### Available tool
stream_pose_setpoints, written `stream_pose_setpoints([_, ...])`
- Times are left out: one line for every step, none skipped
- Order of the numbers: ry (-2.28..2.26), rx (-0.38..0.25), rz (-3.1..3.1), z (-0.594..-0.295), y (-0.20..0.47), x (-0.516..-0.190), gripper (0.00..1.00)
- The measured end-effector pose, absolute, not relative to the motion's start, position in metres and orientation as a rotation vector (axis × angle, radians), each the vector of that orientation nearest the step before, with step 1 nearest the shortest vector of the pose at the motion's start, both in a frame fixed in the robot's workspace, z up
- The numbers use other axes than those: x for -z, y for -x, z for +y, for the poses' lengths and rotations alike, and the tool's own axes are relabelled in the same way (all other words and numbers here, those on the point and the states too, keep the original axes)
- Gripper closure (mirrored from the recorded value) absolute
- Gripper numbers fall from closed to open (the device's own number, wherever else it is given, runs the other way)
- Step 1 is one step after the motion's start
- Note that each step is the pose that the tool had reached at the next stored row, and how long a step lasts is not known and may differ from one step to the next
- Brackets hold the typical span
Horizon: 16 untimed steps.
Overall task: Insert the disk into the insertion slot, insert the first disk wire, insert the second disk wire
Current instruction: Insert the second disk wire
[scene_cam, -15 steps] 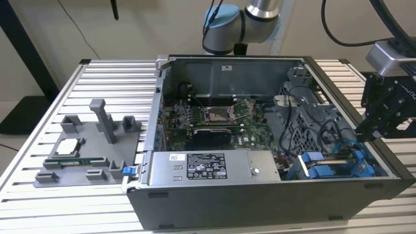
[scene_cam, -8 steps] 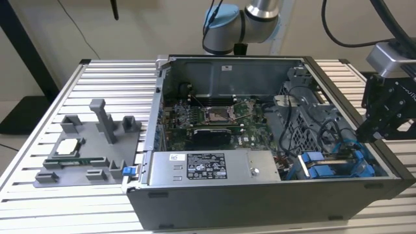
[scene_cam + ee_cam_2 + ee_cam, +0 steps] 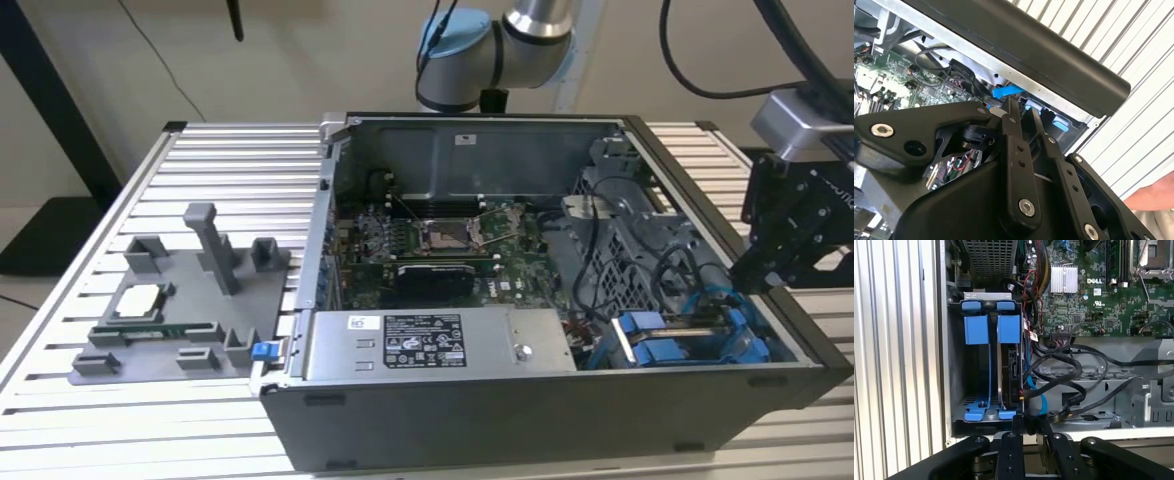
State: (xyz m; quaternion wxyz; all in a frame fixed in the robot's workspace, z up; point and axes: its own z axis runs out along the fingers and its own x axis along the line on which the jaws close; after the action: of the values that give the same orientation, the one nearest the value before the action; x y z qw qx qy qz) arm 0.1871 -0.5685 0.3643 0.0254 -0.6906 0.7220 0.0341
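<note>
With a clock laid over the open computer case (image 3: 534, 420) in the exterior view, the near wall is met first at 6 o'clock, and the silver power-supply box (image 3: 441, 345) is lodged just behind it. The 4 o'clock corner is taken up by the drive cage (image 3: 687, 340), which is hemmed in by two case walls and by looped black cables (image 3: 1074, 372), so little free room is left there. The gripper (image 3: 1029, 424) is hung at 3 o'clock above the case's rim, at the cage's open end. Whether it is spread or clamped on anything cannot be told. The disk (image 3: 1008, 372) is seen on edge, seated in the insertion slot (image 3: 1004, 294), directly ahead of the gripper and very near it. A blue wire (image 3: 1043, 401) is curved just beside the disk's near end. Farther in, the motherboard (image 3: 441, 240) lies exposed at the centre. Open slatted table (image 3: 240, 170) is left around 10 o'clock.
</note>
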Motion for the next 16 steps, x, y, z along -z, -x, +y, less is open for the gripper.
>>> stream_pose_setpoints([2.135,-0.105,2.232,-0.5685,-0.1870,-0.3642,0.00])
stream_pose_setpoints([2.135,-0.105,2.232,-0.5685,-0.1869,-0.3641,0.00])
stream_pose_setpoints([2.135,-0.105,2.232,-0.5685,-0.1868,-0.3640,0.00])
stream_pose_setpoints([2.135,-0.105,2.232,-0.5685,-0.1868,-0.3638,0.00])
stream_pose_setpoints([2.135,-0.105,2.232,-0.5685,-0.1867,-0.3637,1.00])
stream_pose_setpoints([2.135,-0.105,2.232,-0.5685,-0.1866,-0.3636,1.00])
stream_pose_setpoints([2.135,-0.105,2.232,-0.5685,-0.1866,-0.3635,1.00])
stream_pose_setpoints([2.135,-0.105,2.232,-0.5685,-0.1866,-0.3634,1.00])
stream_pose_setpoints([2.135,-0.105,2.232,-0.5685,-0.1866,-0.3634,1.00])
stream_pose_setpoints([2.135,-0.105,2.232,-0.5685,-0.1866,-0.3633,1.00])
stream_pose_setpoints([2.135,-0.105,2.232,-0.5685,-0.1865,-0.3634,1.00])
stream_pose_setpoints([2.135,-0.105,2.232,-0.5685,-0.1865,-0.3633,1.00])
stream_pose_setpoints([2.135,-0.105,2.232,-0.5685,-0.1865,-0.3633,1.00])
stream_pose_setpoints([2.135,-0.105,2.232,-0.5685,-0.1865,-0.3633,1.00])
stream_pose_setpoints([2.135,-0.105,2.232,-0.5685,-0.1865,-0.3633,1.00])
stream_pose_setpoints([2.135,-0.105,2.232,-0.5685,-0.1865,-0.3633,1.00])
